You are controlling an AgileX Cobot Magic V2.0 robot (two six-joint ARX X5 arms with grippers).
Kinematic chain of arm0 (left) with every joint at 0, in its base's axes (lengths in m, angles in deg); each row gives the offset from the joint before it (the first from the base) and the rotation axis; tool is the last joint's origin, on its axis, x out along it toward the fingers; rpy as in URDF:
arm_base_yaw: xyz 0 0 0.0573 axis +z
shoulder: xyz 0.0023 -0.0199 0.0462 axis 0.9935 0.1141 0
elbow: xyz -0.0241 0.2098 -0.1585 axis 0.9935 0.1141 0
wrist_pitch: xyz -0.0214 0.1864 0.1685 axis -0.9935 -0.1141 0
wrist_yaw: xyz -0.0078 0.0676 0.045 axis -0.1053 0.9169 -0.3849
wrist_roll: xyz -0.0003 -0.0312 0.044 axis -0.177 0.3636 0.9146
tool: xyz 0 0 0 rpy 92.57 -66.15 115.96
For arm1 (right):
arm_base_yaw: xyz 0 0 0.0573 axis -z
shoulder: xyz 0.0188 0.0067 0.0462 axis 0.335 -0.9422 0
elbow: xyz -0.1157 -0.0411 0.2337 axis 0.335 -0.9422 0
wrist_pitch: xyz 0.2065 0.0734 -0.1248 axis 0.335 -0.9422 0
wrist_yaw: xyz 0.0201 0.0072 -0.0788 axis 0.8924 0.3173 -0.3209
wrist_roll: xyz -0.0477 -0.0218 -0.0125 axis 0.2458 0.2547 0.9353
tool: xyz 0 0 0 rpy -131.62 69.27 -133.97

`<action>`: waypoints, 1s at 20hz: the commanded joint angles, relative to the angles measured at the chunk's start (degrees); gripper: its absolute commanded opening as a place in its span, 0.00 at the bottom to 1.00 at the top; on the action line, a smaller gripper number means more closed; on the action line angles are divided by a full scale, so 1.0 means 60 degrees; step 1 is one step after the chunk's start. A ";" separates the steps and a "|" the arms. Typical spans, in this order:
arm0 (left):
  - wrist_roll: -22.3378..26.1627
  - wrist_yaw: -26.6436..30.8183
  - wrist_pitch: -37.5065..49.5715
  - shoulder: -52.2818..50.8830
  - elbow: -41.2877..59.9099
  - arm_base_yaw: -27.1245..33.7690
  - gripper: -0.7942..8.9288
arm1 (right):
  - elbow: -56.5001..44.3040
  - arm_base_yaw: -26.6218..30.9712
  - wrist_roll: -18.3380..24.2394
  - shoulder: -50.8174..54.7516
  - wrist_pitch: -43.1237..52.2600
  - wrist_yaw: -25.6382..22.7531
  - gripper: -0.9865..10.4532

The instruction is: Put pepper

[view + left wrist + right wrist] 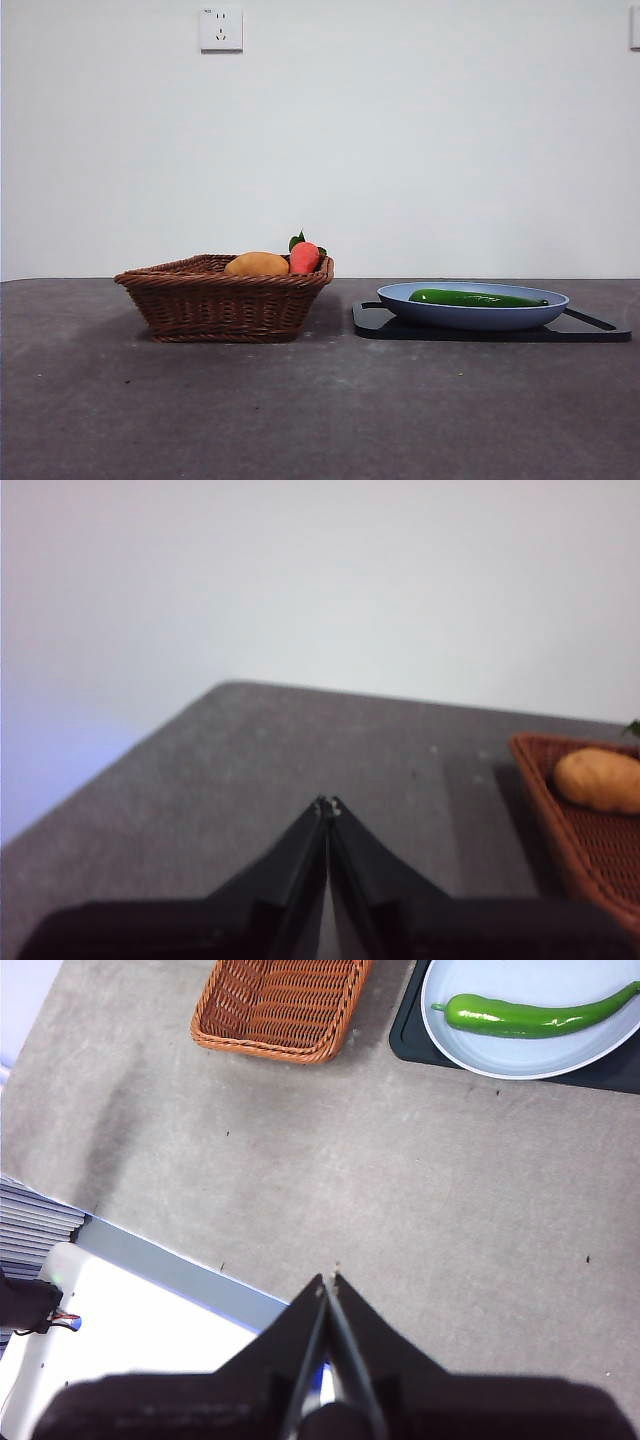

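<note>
Pepper (478,298) lying in blue plate (470,317) on black tray (600,331), beside wicker basket (222,308). Left gripper (328,805) and right gripper (330,1279) clenched, empty, above counter (320,410).

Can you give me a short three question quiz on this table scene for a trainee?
1. True or false: the pepper lies in the basket.
2. What sits under the blue plate? A) a black tray B) a towel C) the bare table
3. Fill in: both pincers, left pincer and right pincer, are ____.

Key:
1. False; it lies on the blue plate.
2. A, the black tray.
3. Shut, holding nothing.
</note>
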 commanded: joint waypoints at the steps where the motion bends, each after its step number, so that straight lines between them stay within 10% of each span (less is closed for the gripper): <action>1: -0.0251 -0.0117 0.0127 -0.0044 0.0277 0.0044 0.09 | 0.0160 -0.0047 -0.0051 -0.0047 -0.0127 -0.0022 0.10; 20: -0.0484 -0.1570 -0.0295 -0.0219 0.0903 0.0022 0.09 | 0.0160 -0.0047 -0.0051 -0.0047 -0.0127 -0.0025 0.10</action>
